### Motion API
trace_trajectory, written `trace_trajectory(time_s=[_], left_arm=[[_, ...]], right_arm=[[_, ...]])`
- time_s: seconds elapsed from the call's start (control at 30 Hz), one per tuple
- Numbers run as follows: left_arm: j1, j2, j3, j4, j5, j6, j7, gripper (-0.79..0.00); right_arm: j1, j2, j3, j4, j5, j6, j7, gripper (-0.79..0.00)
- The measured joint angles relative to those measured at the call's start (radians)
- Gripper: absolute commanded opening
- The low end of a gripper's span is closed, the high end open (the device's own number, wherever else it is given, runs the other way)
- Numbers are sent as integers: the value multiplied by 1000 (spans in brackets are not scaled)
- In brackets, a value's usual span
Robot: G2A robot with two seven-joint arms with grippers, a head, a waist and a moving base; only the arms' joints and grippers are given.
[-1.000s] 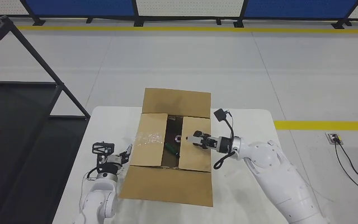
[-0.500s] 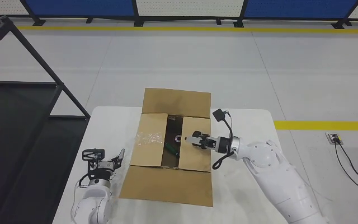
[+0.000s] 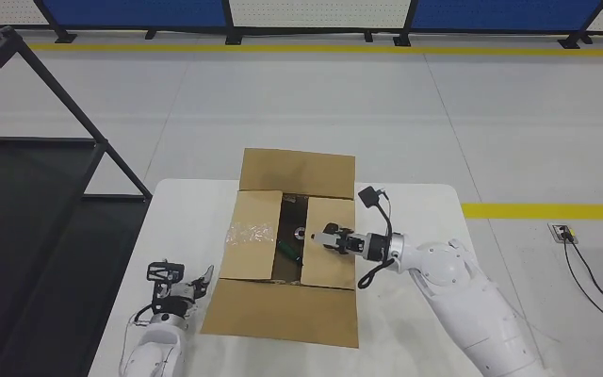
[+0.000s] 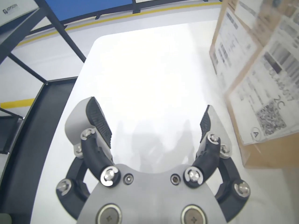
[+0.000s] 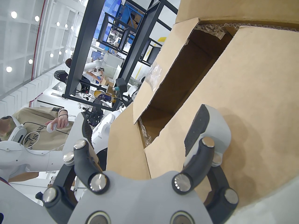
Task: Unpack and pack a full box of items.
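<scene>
While opening the box (image 3: 281, 316) mid-table, leave left gripper (image 4: 151, 113), spread and empty, beside its wall; seat right gripper (image 5: 142, 129), fingers wide apart, squarely astride the edge of the inner flap (image 3: 332, 262) before pinching.

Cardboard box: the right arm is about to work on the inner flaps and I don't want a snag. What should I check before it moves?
1. Right gripper open and empty: ok.
2. Right gripper over the right inner flap, near the gap: ok.
3. Left gripper open, empty, over the table beside the cardboard box: ok.
4. Outer flaps folded out: ok.
5. Opening uncovered: not ok, the right and left inner flap cover most of it.
6. Items free to lift: cannot tell.
</scene>
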Motion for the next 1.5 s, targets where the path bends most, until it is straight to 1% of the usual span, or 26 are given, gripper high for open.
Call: trace_trajectory(time_s=[0.1, 0.23, 0.33, 0.47, 0.57, 0.7, 0.83, 1.03, 1.2, 1.33, 1.5], left_arm=[[-14, 1, 15, 0, 37, -26, 6, 0], [-45, 0, 40, 13, 99, -27, 17, 0], [-69, 0, 54, 26, 120, -54, 19, 0], [-83, 2, 64, 34, 164, -77, 35, 0], [-85, 2, 64, 35, 174, -72, 51, 0], [-95, -2, 70, 41, 168, -42, 57, 0], [-114, -9, 90, 59, 181, 20, 67, 0], [-146, -21, 117, 80, 171, 82, 62, 0], [-170, -29, 129, 85, 166, 120, 56, 0], [-187, -37, 135, 80, 150, 167, 55, 0], [-197, -42, 139, 79, 149, 189, 49, 0]], right_arm=[[-6, 1, 2, -6, -4, 1, -2, 0], [-17, 4, 9, -19, -10, 7, -6, 0], [-24, 5, 13, -28, -14, 12, -9, 0], [-31, 7, 18, -39, -17, 17, -12, 0], [-34, 8, 20, -46, -20, 21, -13, 0], [-31, 7, 18, -51, -23, 28, -13, 0], [-22, 5, 11, -52, -25, 36, -10, 0], [-17, 4, 6, -53, -29, 41, -8, 0], [-19, 5, 7, -61, -33, 47, -8, 0], [-23, 5, 8, -73, -39, 53, -9, 0], [-26, 6, 8, -79, -41, 56, -10, 0]])
